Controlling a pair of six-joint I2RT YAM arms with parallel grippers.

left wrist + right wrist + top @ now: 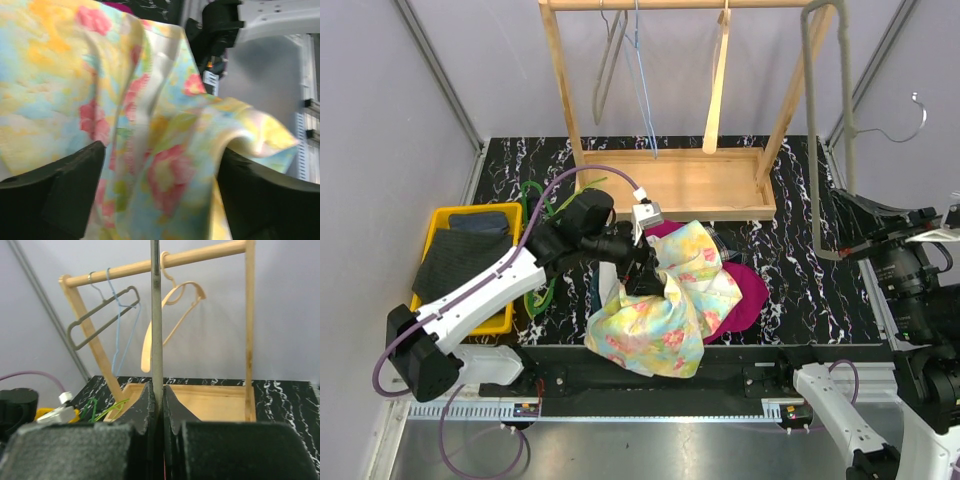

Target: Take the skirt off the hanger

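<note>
The floral skirt (665, 305), yellow, blue and pink, lies bunched at the table's near middle and hangs over the front edge. My left gripper (645, 275) is at its top left. In the left wrist view the gripper (160, 200) is open, its black fingers (55, 195) wide apart with skirt fabric (150, 150) between them. My right gripper (842, 250) is shut on the bare grey hanger (812, 130), held upright at the right, away from the skirt. In the right wrist view the gripper (159, 402) clamps the hanger's bar (156, 315).
A wooden rack (670, 185) at the back holds a grey, a blue and a wooden hanger (718, 90). A magenta garment (748, 292) lies under the skirt. A yellow bin (440, 225) of dark clothes stands at the left, with green hangers (535, 200) beside it.
</note>
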